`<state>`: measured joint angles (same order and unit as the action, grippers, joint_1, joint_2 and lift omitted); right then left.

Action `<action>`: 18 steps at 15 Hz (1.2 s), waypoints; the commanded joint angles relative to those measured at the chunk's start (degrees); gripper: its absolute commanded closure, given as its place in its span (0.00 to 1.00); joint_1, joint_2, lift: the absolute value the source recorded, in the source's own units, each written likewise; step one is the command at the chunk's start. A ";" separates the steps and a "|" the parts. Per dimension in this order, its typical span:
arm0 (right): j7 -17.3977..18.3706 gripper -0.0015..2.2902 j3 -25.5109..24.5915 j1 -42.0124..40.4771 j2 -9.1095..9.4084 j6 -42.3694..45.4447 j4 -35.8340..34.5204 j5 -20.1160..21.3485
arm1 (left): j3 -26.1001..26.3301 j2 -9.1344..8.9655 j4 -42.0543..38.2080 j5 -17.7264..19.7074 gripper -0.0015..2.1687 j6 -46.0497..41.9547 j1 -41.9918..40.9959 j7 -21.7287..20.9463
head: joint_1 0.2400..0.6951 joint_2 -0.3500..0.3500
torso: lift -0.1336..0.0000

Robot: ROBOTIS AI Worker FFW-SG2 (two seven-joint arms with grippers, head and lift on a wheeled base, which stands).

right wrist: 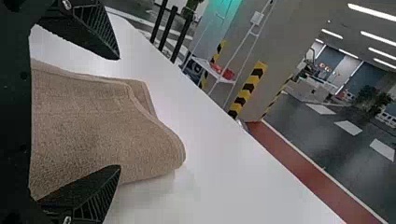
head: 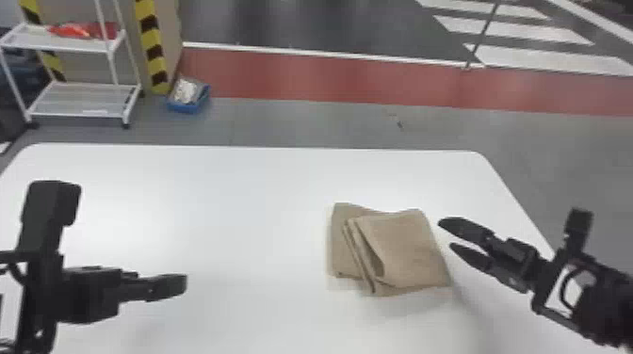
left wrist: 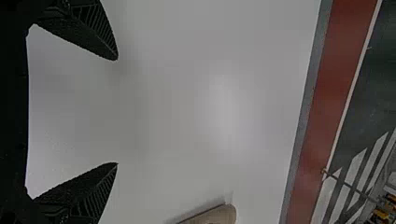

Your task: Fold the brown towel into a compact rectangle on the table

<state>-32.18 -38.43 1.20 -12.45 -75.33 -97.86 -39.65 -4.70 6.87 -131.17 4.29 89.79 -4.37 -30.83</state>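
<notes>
Left claw (left wrist: 116, 111), wide, empty, above the table (head: 235, 212). Right claw (head: 447, 235), wide, empty, beside the brown towel (head: 405, 249). Towel: on the table's right part, folded, layers skewed — best pinch the upper layers only, align edges slowly, then press flat.

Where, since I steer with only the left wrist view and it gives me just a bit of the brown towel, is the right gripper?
Observer: In the head view, the right gripper is beside the right side of the brown towel.
Operator: Has it got hold of any cloth?
Observer: No. It stands open in the right wrist view, with nothing pinched in it.
Operator: And is the towel neatly stacked?
Observer: Not quite. In the head view, a lower layer sticks out to the left, past the upper folded part.
</notes>
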 commanded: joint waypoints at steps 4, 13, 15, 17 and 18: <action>1.51 0.03 -0.60 -0.59 -2.06 0.31 -1.28 5.72 | 1.53 -0.11 -0.49 0.11 0.04 0.24 0.24 0.07 | 1.00 0.12 | 0.07; 1.86 0.03 9.86 7.85 -2.32 2.77 7.42 10.29 | -1.10 0.33 -2.16 0.11 0.04 0.24 -1.96 -0.37 | 1.00 0.16 | 0.07; 1.86 0.03 11.53 8.38 -2.23 3.12 7.42 10.29 | -1.28 0.33 -2.25 0.11 0.04 0.24 -2.22 -0.37 | 1.00 0.21 | 0.07; 2.30 0.03 13.38 9.00 -2.14 3.12 7.42 10.38 | -1.19 0.33 -2.60 0.11 0.04 0.24 -2.40 -0.37 | 1.00 0.23 | 0.07; 2.47 0.03 14.08 9.17 -2.06 3.12 7.42 10.29 | -1.28 0.33 -2.69 0.11 0.04 0.24 -2.48 -0.46 | 1.00 0.24 | 0.07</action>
<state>-29.85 -25.59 10.09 -14.60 -72.20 -90.44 -29.34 -5.94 7.21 -133.69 4.39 89.79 -6.74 -31.22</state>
